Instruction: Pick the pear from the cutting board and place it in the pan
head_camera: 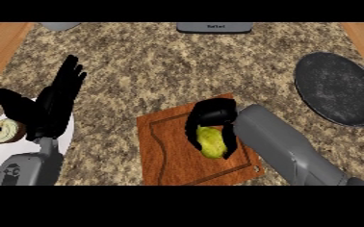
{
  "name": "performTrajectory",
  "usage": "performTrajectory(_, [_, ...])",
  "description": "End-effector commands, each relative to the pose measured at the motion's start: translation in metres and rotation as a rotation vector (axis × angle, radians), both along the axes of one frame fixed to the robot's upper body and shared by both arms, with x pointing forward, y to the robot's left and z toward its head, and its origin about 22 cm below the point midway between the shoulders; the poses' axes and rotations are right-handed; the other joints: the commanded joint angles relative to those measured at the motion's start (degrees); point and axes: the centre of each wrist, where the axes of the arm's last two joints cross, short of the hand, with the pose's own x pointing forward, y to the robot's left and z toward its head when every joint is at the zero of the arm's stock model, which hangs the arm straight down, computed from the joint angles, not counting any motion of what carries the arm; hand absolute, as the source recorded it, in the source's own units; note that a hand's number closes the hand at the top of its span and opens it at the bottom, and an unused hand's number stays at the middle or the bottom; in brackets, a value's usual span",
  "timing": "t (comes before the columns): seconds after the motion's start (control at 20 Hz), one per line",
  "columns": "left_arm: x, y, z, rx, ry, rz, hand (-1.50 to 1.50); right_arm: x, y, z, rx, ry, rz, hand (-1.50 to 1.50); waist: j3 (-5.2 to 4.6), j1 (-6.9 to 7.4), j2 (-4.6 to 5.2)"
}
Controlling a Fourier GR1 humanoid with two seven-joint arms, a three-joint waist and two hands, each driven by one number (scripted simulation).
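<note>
Speckled stone tabletop (142, 62), seen from the head. Right robot hand (212, 111) curled round the pear (210, 143), over the cutting board (167, 149); lifted or not, hard to tell. Pear under the palm, long axis running back toward the forearm. Pan (331, 89) ahead and right of that hand, well apart. Left robot hand (60, 96) open, resting far left.

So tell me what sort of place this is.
Most likely a kitchen counter: a speckled, stone-like worktop, a wooden cutting board with a pear over it, and a dark round pan at the right.
</note>
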Motion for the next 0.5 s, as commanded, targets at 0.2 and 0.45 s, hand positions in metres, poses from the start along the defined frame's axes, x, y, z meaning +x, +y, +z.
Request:
performTrajectory(0.2, [-0.007, 0.013, -0.003, 0.005, 0.01, 0.05, 0.0, -0.007, -0.061, -0.029, -0.263, -0.031, -0.333, 1.5, 0.07, -2.52, -0.71])
performTrajectory(0.45, [-0.017, 0.026, -0.015, 0.001, 0.062, 0.107, 0.0, 0.009, -0.142, -0.003, -0.481, -0.26, -0.73, 1.5, -0.24, -7.3, -2.79])
